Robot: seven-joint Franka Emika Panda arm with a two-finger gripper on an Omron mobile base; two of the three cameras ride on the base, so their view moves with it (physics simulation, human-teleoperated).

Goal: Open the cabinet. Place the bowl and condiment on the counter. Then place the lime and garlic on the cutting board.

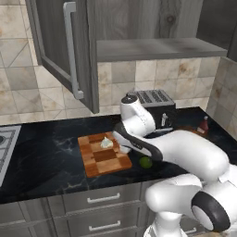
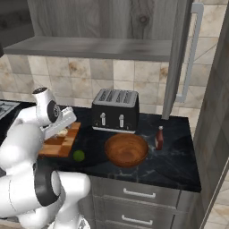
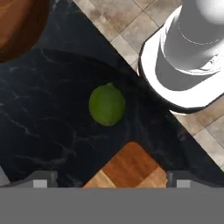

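One lime [image 3: 107,105] on bare counter [image 3: 39,113] just off cutting board [image 3: 131,168] corner, nr front edge; tool [image 3: 112,178] wide open, empty.

The arm hides part of the cutting board [image 1: 104,155], its far-right edge in the left view.

The arm [image 1: 185,152] is glossy white with rounded, bulbous links, dark grey joint rings and a black band near the wrist.
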